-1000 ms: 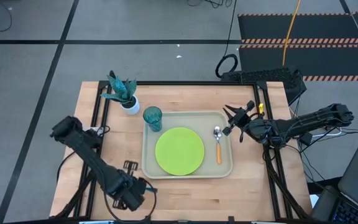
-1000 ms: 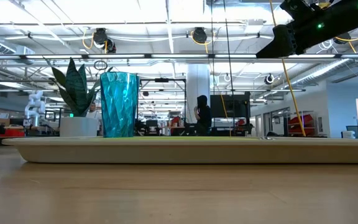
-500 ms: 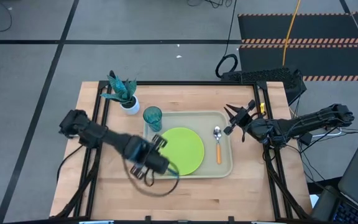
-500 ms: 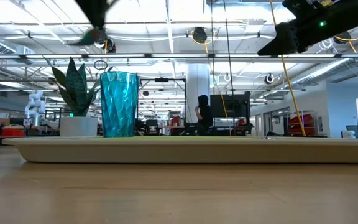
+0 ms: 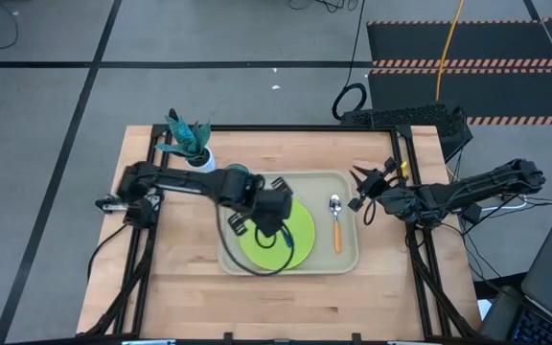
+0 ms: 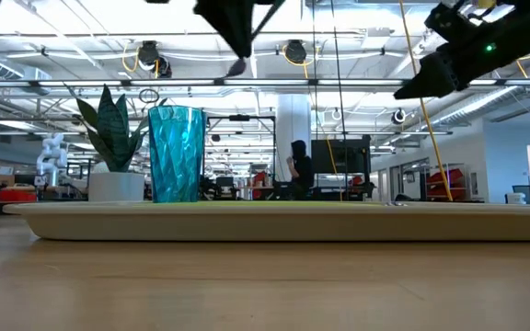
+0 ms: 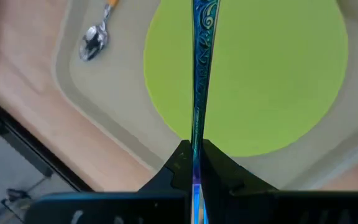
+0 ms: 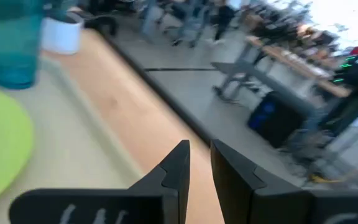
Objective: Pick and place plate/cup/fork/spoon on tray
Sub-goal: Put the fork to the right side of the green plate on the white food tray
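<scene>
The left gripper (image 7: 194, 167) is clamped tight on the fork (image 7: 201, 74), whose blue patterned handle sticks straight out from between the fingers over the lime-green plate (image 5: 293, 240). That plate lies in the beige tray (image 5: 353, 257), with the orange-handled spoon (image 5: 335, 222) on the tray's right side and the teal cup (image 6: 176, 154) standing upright at its far left corner (a potted plant (image 5: 190, 144) sits just past it on the table). The right gripper (image 8: 199, 163) hangs above the table's right edge, beside the tray, its fingers nearly together with a thin gap and nothing between them.
</scene>
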Robot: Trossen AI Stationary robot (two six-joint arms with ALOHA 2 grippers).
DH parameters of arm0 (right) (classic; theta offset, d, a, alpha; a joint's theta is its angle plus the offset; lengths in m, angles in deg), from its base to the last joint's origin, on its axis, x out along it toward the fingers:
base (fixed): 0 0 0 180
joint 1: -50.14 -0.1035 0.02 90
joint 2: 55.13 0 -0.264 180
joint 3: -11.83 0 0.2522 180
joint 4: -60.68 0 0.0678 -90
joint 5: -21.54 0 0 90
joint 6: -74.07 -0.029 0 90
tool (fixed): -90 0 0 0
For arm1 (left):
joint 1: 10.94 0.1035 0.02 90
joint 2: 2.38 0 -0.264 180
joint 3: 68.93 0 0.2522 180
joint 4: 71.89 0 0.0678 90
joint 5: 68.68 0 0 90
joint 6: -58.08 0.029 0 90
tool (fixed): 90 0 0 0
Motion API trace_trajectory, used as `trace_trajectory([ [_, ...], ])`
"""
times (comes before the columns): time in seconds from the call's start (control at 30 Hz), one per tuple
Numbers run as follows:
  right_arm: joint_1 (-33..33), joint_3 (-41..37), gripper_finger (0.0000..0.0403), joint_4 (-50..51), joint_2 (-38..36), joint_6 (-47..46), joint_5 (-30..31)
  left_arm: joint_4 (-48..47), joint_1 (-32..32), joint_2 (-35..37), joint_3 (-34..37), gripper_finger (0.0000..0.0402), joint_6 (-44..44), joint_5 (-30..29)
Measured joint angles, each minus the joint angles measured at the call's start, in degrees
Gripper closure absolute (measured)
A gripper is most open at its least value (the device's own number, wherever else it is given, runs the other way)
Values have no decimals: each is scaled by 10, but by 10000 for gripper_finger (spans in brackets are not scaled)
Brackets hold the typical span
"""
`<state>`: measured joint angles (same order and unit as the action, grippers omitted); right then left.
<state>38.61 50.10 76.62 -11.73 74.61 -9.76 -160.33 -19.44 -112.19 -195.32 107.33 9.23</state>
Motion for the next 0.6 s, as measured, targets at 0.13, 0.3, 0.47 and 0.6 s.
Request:
trace_trajectory([
  [0.13,-3,0,346,3,-35,45,83,-65,15,-72,-107,390,57,1],
  [0.3,-2,0,346,-2,-87,113,164,-92,40,-144,-191,390,117,11],
  [0.47,-1,0,346,-9,-138,191,211,-30,57,-185,-200,391,170,13],
  [0.6,8,0,346,-21,-172,245,210,38,59,-207,-200,391,228,15],
])
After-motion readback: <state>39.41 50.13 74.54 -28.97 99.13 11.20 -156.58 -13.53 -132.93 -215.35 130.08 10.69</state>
